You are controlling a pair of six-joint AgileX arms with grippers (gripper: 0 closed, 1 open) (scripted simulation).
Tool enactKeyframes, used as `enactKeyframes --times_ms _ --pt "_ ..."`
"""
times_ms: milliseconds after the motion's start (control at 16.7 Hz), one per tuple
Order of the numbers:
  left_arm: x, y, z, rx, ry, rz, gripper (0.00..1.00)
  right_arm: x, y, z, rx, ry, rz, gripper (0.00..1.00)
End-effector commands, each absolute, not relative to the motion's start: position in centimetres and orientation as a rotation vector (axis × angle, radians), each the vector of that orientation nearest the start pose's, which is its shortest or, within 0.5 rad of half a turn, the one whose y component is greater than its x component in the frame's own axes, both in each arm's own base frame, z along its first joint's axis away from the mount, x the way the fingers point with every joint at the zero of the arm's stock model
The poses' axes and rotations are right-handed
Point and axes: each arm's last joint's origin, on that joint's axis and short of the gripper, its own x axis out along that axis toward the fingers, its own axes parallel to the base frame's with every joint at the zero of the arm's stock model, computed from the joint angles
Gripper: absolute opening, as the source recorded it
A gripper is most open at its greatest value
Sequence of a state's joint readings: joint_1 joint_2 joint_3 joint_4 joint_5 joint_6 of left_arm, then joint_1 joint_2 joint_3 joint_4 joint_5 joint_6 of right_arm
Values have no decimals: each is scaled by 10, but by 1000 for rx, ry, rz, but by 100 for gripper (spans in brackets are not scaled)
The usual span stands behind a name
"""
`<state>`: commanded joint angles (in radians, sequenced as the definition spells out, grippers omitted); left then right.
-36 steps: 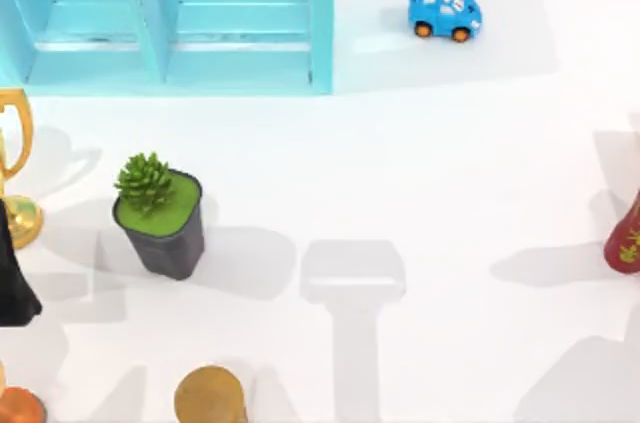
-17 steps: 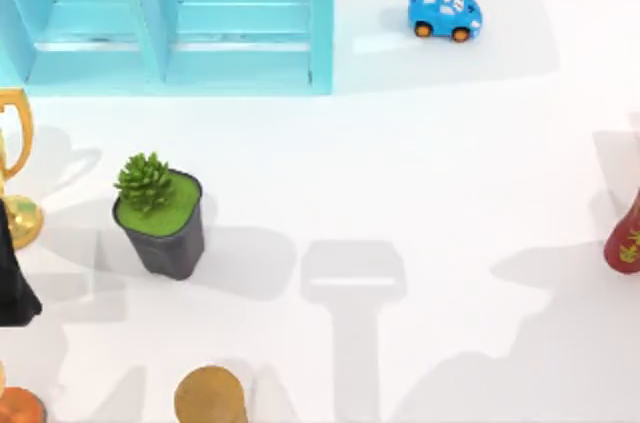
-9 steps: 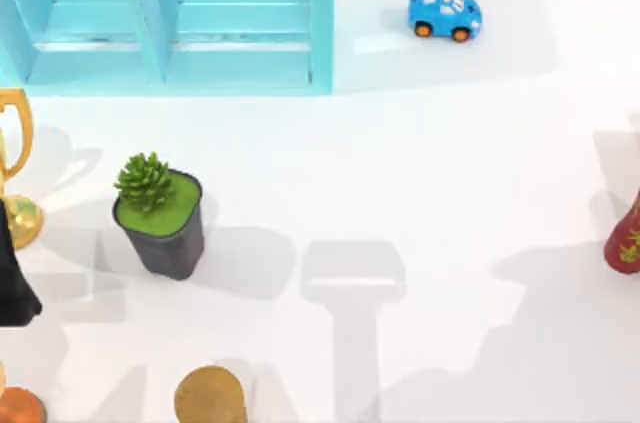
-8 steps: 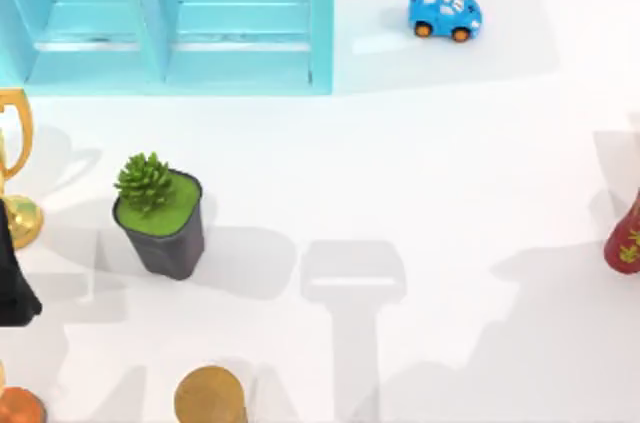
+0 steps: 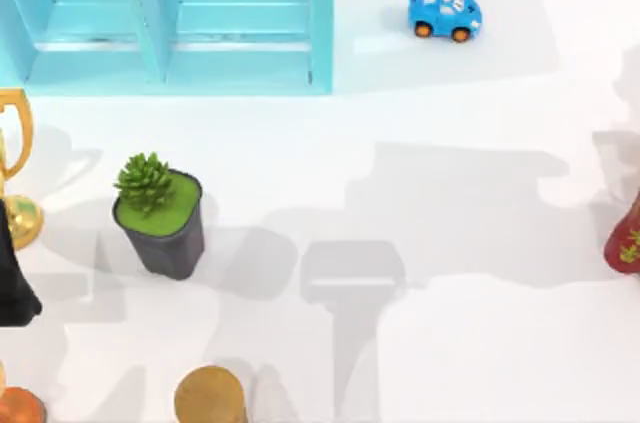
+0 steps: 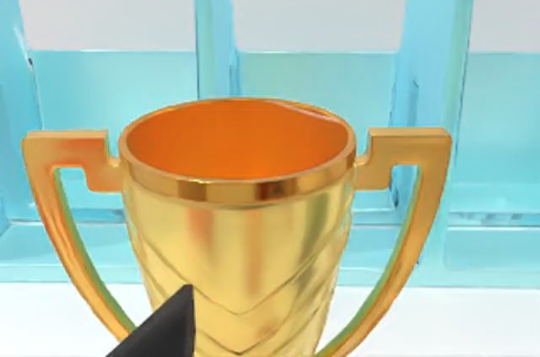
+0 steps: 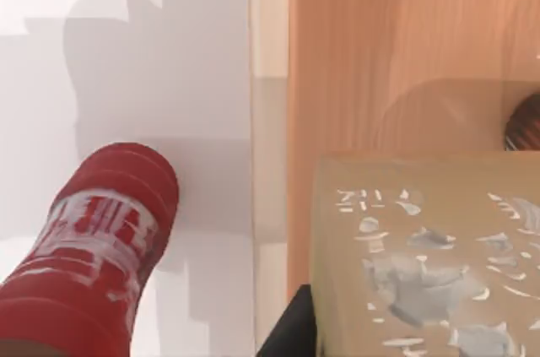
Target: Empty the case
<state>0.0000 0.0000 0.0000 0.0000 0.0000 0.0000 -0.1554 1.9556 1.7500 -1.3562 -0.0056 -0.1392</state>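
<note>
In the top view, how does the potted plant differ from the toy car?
The potted plant is dark grey with a green succulent on top; the toy car is bright blue with orange wheels. The plant stands at the table's left, in front of the case; the car sits right of the case, near the far edge. Both rest on the white table, outside the case.

Top view's edges chop off my trophy (image 5: 12, 168), the red bottle (image 5: 626, 238) and the case (image 5: 170, 13).
</note>
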Motion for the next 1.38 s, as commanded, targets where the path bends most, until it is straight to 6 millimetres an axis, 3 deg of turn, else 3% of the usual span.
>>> enactKeyframes --times_ms 240,420,540,660,900,1380 --pt "106 -1 160 0 0 0 100 429 29 225 10 1561 -5 0" --pt "106 -1 160 0 0 0 100 449 88 199 10 1566 -8 0" --pt "106 -1 160 0 0 0 100 454 114 187 10 1568 -10 0" --pt "106 -1 160 0 0 0 100 455 123 183 10 1569 -11 0" --pt "106 -1 160 0 0 0 100 455 121 182 14 1572 -13 0" --pt "106 -1 160 0 0 0 100 455 123 138 10 1569 -11 0"
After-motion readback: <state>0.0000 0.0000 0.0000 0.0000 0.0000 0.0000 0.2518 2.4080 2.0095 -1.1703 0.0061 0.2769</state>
